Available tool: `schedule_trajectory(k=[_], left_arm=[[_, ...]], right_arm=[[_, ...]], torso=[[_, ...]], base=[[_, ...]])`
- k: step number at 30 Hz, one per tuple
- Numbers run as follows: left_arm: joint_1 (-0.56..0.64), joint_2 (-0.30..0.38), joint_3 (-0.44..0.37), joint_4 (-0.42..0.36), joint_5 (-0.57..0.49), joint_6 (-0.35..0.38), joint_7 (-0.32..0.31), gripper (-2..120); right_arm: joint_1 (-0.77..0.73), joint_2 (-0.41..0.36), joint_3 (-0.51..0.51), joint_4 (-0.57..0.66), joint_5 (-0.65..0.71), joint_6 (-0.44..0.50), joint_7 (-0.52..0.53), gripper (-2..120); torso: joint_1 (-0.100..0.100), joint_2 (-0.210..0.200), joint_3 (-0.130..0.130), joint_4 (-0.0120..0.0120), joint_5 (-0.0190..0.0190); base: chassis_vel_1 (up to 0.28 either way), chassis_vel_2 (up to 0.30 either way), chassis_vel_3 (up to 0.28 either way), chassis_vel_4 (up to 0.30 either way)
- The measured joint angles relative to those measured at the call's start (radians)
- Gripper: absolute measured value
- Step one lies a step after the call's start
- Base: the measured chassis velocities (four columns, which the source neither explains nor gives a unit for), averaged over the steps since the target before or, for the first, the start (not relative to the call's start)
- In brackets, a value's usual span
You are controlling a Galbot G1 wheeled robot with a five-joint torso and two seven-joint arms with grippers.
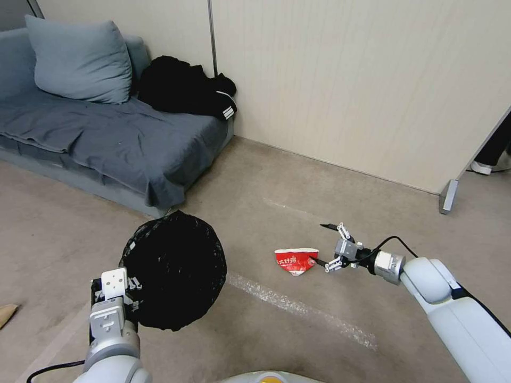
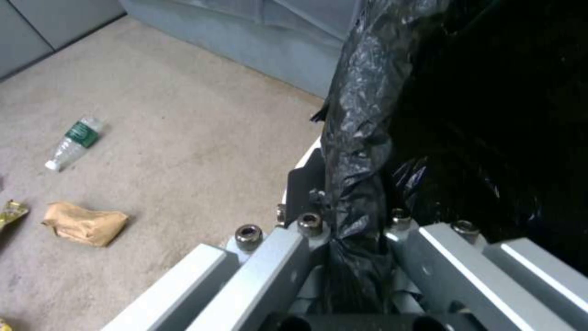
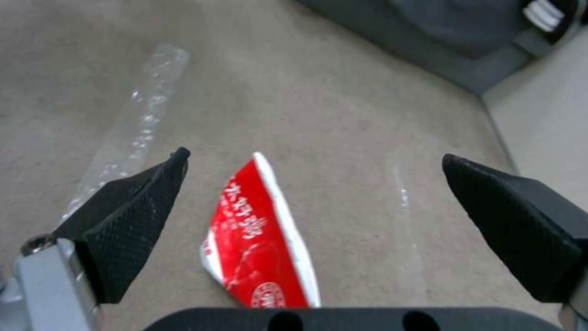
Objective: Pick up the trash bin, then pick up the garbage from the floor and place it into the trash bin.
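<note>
Black glossy bag lines the bin [image 1: 175, 268], its rim pinched by the left tool [image 1: 114, 290].
Right of the bin, a flattened red-white paper cup [image 1: 296, 261] lies on the floor [image 1: 255, 202]; right tool [image 1: 326, 243] spread wide beside it.

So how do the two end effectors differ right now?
The left end effector is clamped on the glossy black bag rim of the trash bin, holding it up; the right end effector is open and empty, poised around the flattened red-white paper cup on the floor. Both are well above the floor.
</note>
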Motion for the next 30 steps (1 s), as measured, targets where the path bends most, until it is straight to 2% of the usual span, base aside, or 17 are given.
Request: schedule_trajectory(k=[11, 30], left_arm=[[0.005, 0.0, 0.007, 0.0, 0.006, -0.002, -0.001, 0], [0.024, -0.008, 0.0, -0.006, 0.019, -0.009, -0.004, 0]], right_arm=[[0.057, 0.042, -0.036, -0.116, -0.014, 0.046, -0.054, 100], [0.256, 0.252, -0.025, -0.514, -0.172, 0.118, -0.06, 100]], torso=[[0.0, 0.0, 0.0, 0.0001, 0.0001], [0.0, 0.0, 0.0, 0.0001, -0.0001]], base=[[0.0, 0.0, 0.0, 0.0], [0.0, 0.0, 0.0, 0.0]])
